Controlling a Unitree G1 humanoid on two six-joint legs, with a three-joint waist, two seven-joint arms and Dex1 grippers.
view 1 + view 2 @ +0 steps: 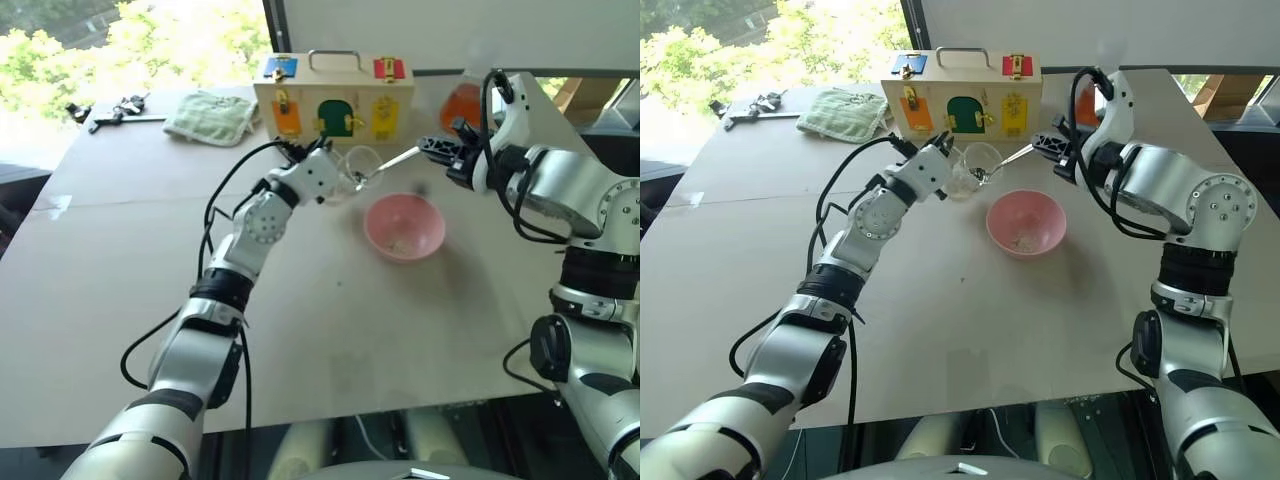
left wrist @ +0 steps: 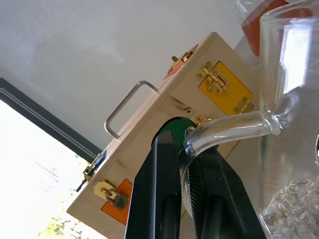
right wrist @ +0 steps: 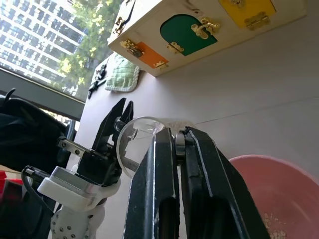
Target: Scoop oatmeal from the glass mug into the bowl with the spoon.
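The clear glass mug (image 1: 358,168) is raised a little above the table, in front of the wooden box. My left gripper (image 2: 187,174) is shut on the mug's handle (image 2: 224,132). Pale flaky oatmeal (image 2: 294,206) lies in the mug's bottom. My right gripper (image 1: 432,146) is shut on the handle end of the silver spoon (image 1: 396,160). The spoon slants down to the left, and its oval end sits inside the mug. The pink bowl (image 1: 385,215) stands on the table just right of the mug, under the spoon, with a few oatmeal flakes (image 1: 403,243) inside.
A wooden latch box (image 1: 333,100) stands right behind the mug. A flask of orange liquid (image 1: 462,100) is behind my right gripper. A green cloth (image 1: 212,117) and black tools (image 1: 115,110) lie at the far left. The table's near half is bare.
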